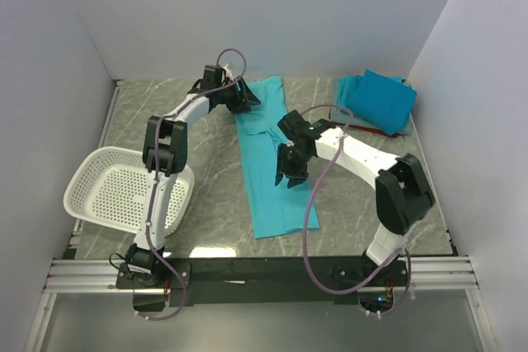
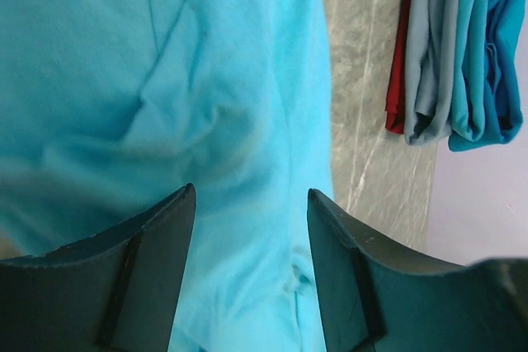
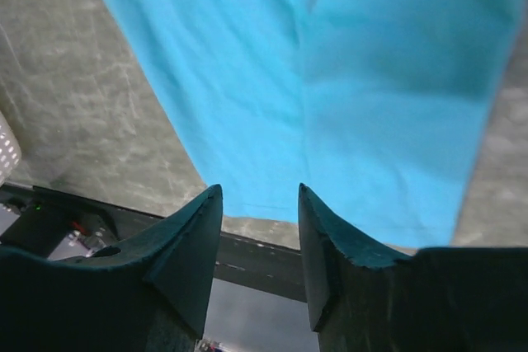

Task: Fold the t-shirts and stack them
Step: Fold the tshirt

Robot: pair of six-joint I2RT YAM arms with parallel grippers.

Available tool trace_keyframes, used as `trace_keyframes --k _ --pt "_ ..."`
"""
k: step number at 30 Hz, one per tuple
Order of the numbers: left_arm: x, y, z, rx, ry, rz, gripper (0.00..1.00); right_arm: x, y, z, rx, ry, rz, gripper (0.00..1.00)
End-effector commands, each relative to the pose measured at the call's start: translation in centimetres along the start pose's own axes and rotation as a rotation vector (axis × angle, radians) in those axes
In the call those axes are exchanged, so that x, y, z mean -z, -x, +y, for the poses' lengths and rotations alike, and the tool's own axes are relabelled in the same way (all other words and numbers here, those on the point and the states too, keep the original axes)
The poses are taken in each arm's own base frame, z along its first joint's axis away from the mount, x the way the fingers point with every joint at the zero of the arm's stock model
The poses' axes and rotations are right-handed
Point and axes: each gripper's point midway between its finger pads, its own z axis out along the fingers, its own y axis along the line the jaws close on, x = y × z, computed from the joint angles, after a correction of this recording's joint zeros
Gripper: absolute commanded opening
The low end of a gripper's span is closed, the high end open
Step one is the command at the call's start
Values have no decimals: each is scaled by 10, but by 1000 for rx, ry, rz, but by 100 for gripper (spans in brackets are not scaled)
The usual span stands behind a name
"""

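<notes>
The grey marbled desk fills the space between pale walls. Down its middle lies a teal shirt, folded into a long strip that runs from the far edge almost to the near edge, with a few soft creases near its far end.

At the desk's left side sits a white perforated basket. The left arm's upright link crosses in front of its right rim in the top view.

In the far right corner, well apart from the strip, rests a stack of folded shirts: teal on top, a pale grey-blue one and a red one under it, their folded edges showing in the left wrist view.

The left pincer hangs over the strip's far end, its fingers apart with only cloth below them. The right pincer hangs over the strip's near half, fingers likewise apart and holding nothing.

The right arm's purple cable loops down in front of the shirt's near right edge.
</notes>
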Motion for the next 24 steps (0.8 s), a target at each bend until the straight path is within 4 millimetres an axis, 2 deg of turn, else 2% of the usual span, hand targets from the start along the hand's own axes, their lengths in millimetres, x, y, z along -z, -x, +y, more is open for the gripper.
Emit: trace_keyframes --k 1,2,3,4,5,6,7,8,9,10,11,12,13,14,15,16,17,18,20,21,23,24 --pt "58 44 -86 -150 -79 -140 63 20 -21 -37 -3 -121 -9 49" --pt "64 46 -89 -171 -57 -162 63 20 -27 -44 -4 -142 3 49" --pt "67 38 -84 -166 -30 -152 63 18 -32 -51 -5 -162 11 49" --pt "82 37 -101 -189 -27 -168 63 17 -40 -62 -8 -190 21 49" --pt "86 35 -99 -211 12 -180 63 17 -44 -68 -11 -206 27 49" --pt "89 23 -91 -210 52 -165 64 16 -47 -72 -14 -215 25 50" --pt "101 13 -106 -230 68 -162 64 17 -52 -78 -19 -223 27 50" --pt "106 9 -102 -248 117 -173 64 16 -53 -81 -20 -228 18 50" --pt "107 -11 -91 -238 158 -137 64 16 -55 -84 -24 -236 17 50" --pt "117 -28 -104 -249 163 -117 64 15 -59 -89 -29 -250 22 50" --pt "120 -39 -104 -245 180 -107 64 14 -61 -94 -31 -271 21 50" --pt "129 -61 -97 -232 207 -86 64 12 -64 -100 -37 -290 26 50" --pt "128 -83 -99 -232 208 -55 64 12 -66 -104 -43 -300 25 50" --pt "128 -111 -82 -191 239 -3 63 10 -67 -107 -47 -303 21 50" --pt "132 -124 -80 -182 254 11 63 8 -70 -111 -50 -307 25 50" --pt "140 -140 -94 -195 243 19 63 9 -71 -112 -54 -300 16 50" --pt "143 -165 -79 -173 284 63 62 9 -70 -111 -53 -289 4 50" --pt "152 -173 -86 -180 281 58 62 9 -72 -114 -54 -288 3 50" --pt "157 -202 -85 -163 301 88 62 6 -73 -116 -48 -285 0 50" --pt "166 -216 -78 -146 312 105 62 3 -78 -120 -48 -289 11 50" --pt "172 -237 -77 -94 309 123 62 -2 -79 -122 -35 -278 8 50" --pt "176 -252 -64 -72 329 145 62 -6 -83 -125 -34 -280 15 50"
